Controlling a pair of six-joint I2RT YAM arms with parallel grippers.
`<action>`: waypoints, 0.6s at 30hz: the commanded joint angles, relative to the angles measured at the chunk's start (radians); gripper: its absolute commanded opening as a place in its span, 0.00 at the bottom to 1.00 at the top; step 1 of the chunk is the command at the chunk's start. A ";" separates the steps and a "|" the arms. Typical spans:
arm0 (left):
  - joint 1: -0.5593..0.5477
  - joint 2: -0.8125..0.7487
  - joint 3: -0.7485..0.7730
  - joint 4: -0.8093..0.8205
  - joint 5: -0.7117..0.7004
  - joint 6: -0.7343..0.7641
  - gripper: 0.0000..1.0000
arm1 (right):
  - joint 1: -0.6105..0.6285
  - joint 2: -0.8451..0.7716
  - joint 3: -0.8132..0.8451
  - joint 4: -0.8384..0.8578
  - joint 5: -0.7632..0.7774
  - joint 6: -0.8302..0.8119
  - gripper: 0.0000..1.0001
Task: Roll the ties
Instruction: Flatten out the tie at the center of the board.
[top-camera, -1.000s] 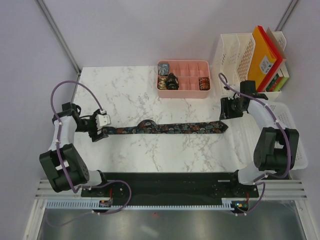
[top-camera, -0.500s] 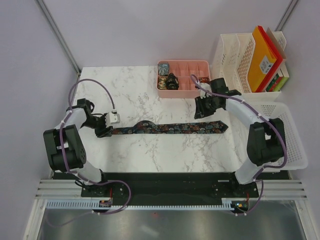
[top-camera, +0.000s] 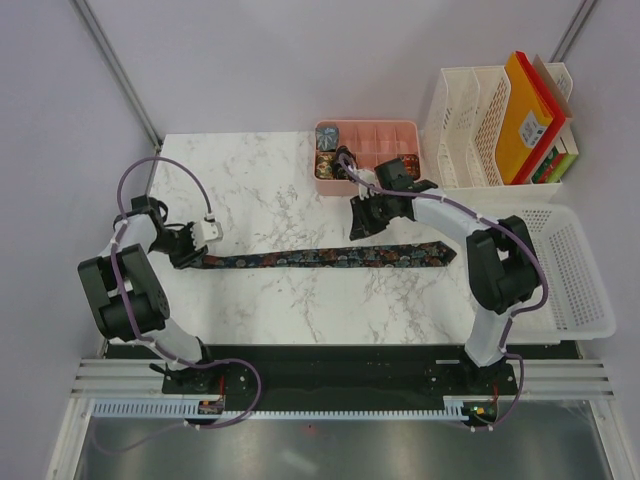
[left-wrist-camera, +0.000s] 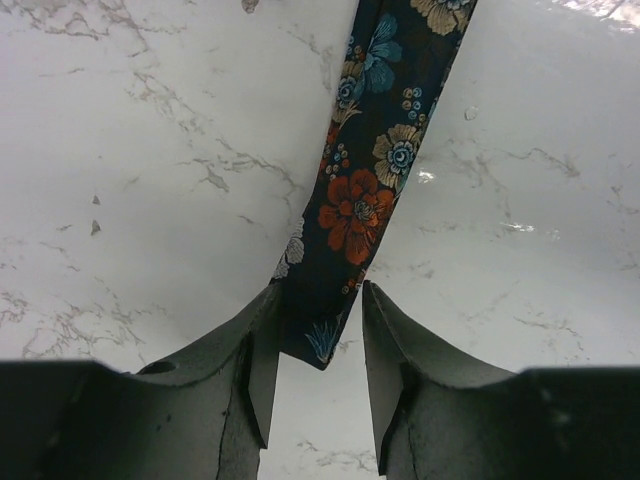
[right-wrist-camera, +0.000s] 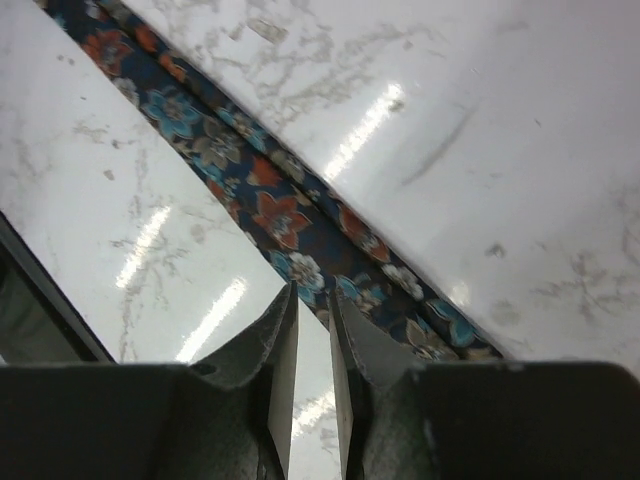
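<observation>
Where the flat floral tie (top-camera: 330, 259) stretches across your marble bench (top-camera: 260, 190), your left hand (left-wrist-camera: 320, 292) straddles its narrow tip half-wide — your right hand (right-wrist-camera: 311, 290), only a slit wide, holds nothing. The pink tray (top-camera: 366, 189) keeps coiled ties (top-camera: 345, 162) in its compartments.

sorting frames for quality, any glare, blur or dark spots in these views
Right wrist: bright glare streaks on the table beside the tie, its pattern softly blurred. Left wrist: several glints on the table, the left tool dark with little detail. Top view: even light, soft shadows, no glare.
</observation>
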 joint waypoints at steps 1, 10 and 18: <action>0.024 0.004 0.017 0.065 -0.019 -0.081 0.46 | 0.061 0.020 0.069 0.180 -0.111 0.127 0.26; 0.135 -0.205 0.051 0.054 0.129 -0.461 0.79 | 0.166 0.082 0.120 0.307 -0.135 0.198 0.24; 0.187 -0.205 0.072 0.050 0.088 -0.988 0.89 | 0.280 0.198 0.185 0.336 -0.067 0.198 0.22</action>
